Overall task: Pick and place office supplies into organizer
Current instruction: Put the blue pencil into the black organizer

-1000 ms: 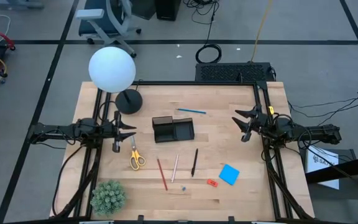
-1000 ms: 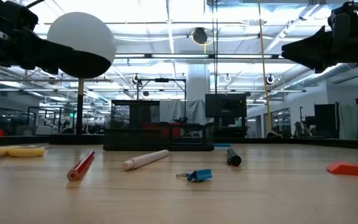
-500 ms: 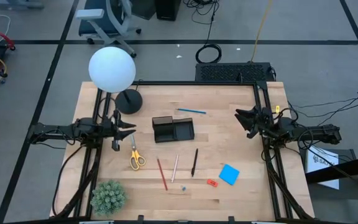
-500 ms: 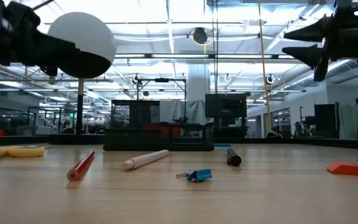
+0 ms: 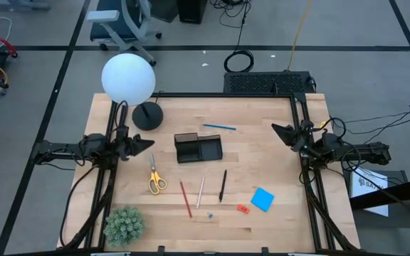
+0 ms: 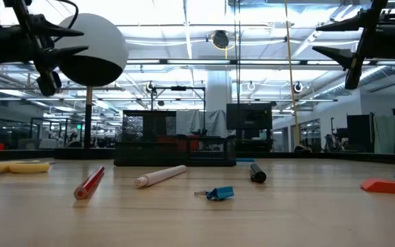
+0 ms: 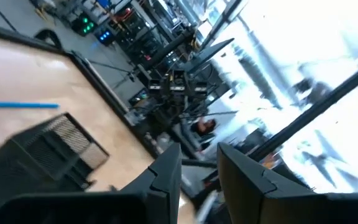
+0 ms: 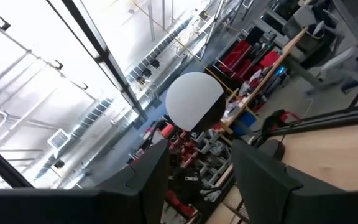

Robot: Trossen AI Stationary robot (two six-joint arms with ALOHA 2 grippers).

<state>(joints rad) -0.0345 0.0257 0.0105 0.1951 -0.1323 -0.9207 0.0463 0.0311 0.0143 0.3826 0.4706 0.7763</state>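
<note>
Both arms have risen a little at the table's side edges: the left gripper [image 5: 142,144] and right gripper [image 5: 282,132] now hover with fingers parted, holding nothing. The organizer [image 5: 198,148] sits mid-table, unchanged; scissors [image 5: 154,179], pens [image 5: 222,185] and note pad [image 5: 263,199] lie before it.

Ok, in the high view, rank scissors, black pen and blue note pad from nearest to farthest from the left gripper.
Left gripper sits at the table's left.
1. Scissors, just below it.
2. Black pen, centre.
3. Blue note pad, lower right.
</note>
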